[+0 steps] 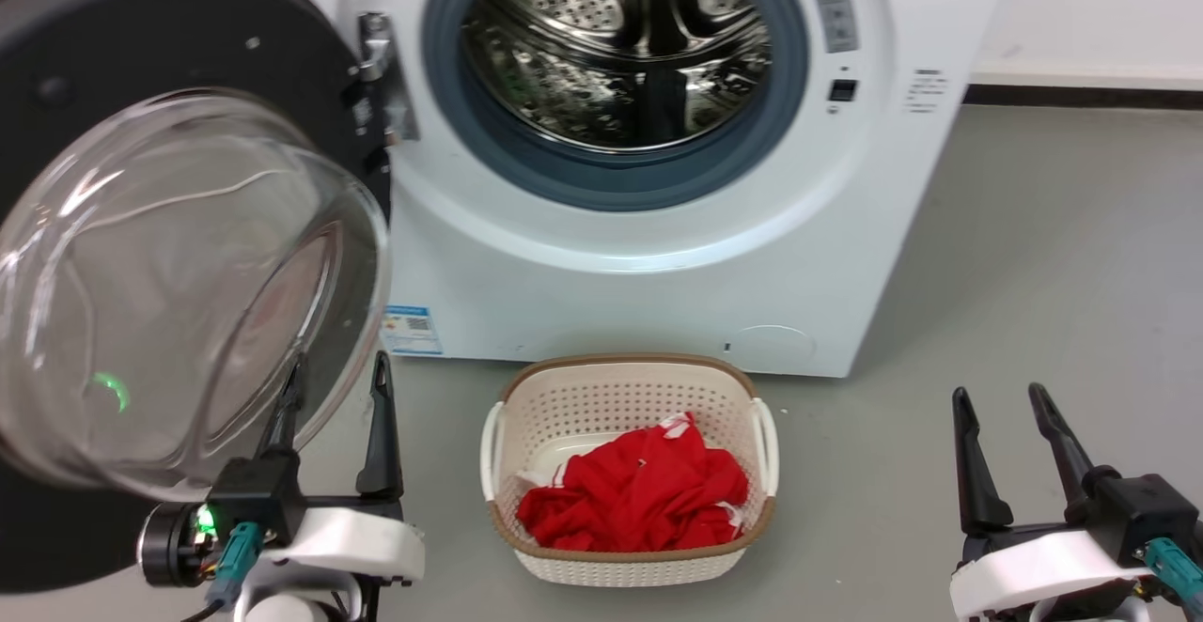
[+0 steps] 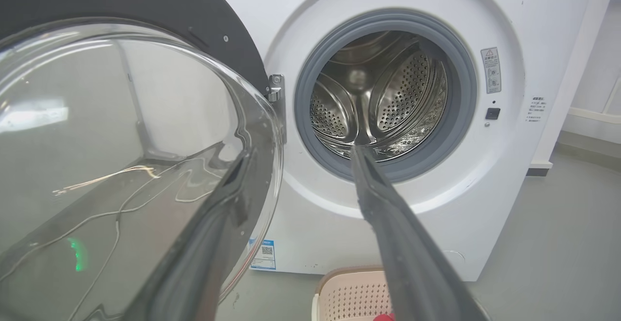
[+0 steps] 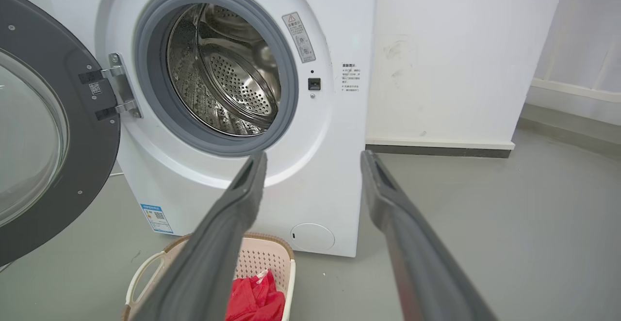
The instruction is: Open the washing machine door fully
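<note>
though the washing machine door [image 1: 179, 265] stands swung out left of the drum [image 1: 616, 49], its glass bowl overlaps one of the left fingers [image 1: 338, 364], spread and holding nothing; contact there is unclear. right fingers [image 1: 996, 395] gape empty, well apart from it. door's left edge is cut off.

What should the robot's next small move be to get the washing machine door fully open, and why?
Probably ease the left gripper toward the robot's left, nudging the glass bowl so the washing machine door swings farther from the drum opening. The door already stands wide, the open gripper's one finger sits by the bowl's rim, and the right gripper hangs apart.
</note>
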Robot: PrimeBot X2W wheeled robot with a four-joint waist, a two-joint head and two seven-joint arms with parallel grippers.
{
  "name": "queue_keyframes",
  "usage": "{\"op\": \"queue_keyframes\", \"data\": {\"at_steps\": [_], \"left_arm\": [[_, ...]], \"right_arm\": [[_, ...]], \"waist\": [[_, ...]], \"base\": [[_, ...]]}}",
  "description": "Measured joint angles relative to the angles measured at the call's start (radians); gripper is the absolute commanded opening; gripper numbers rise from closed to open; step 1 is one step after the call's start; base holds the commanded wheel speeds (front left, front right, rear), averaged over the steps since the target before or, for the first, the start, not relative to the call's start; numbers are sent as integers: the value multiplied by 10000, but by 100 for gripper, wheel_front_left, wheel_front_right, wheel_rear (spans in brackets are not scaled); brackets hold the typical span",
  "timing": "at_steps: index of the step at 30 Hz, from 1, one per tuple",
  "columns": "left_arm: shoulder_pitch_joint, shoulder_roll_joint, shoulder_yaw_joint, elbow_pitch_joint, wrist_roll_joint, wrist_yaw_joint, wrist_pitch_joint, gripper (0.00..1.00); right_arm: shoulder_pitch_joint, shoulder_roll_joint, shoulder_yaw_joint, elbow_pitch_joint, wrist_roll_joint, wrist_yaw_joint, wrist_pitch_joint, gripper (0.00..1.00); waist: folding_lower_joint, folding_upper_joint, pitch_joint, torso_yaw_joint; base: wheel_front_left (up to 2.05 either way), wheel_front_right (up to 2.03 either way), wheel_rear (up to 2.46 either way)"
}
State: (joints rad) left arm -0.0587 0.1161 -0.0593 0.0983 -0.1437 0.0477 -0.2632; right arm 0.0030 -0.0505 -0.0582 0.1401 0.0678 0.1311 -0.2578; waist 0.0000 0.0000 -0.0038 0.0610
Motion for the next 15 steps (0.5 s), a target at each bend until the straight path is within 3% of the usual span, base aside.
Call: {"op": "queue_keyframes", "data": {"at_steps": [8, 15], "left_arm": [[-367, -113, -253, 679, 151, -92, 0, 100], [-342, -209, -267, 951, 198, -2, 0, 100]], "right_arm": [[23, -4, 15, -564, -236, 0, 180, 100], [223, -4, 174, -639, -127, 0, 290, 100]], "waist": [[0, 0, -40, -747], [0, 0, -2, -912]], "base": [[0, 0, 0], [0, 0, 0]]}}
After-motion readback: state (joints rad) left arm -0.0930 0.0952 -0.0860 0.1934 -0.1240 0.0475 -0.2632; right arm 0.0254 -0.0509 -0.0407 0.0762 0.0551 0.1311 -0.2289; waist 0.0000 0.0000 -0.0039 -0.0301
